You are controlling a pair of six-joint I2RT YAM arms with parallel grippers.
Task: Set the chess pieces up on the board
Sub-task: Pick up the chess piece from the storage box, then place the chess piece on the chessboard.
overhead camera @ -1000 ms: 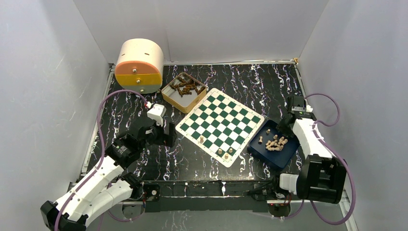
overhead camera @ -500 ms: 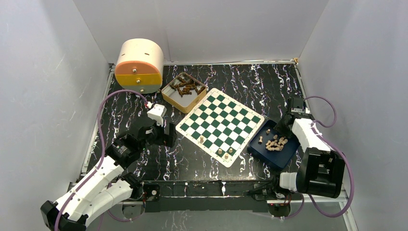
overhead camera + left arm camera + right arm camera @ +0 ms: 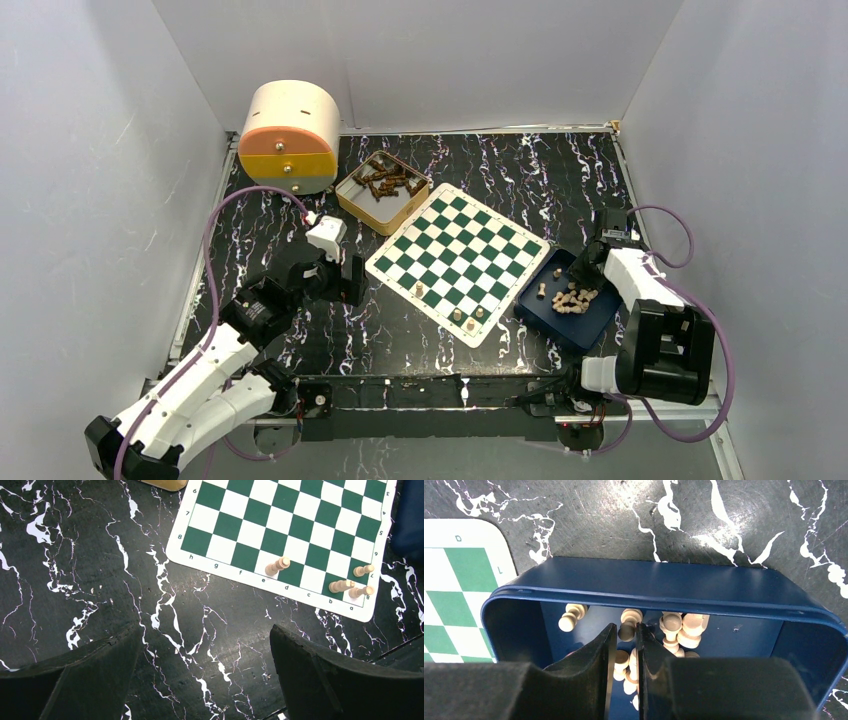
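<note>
Inside the blue tray (image 3: pixel 664 587), chess pieces (image 3: pixel 684 627) cluster just beneath the right gripper (image 3: pixel 625 627).

The chess pieces (image 3: pixel 626 625) look matt wood, the blue tray (image 3: pixel 649 585) glossy.

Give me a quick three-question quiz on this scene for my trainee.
1. How many pieces stand on the board?
2. True or false: the left gripper is shut.
3. The right gripper reaches into: A the board, B the tray, C the round box.
Key: 1 four; 2 false; 3 B.
</note>
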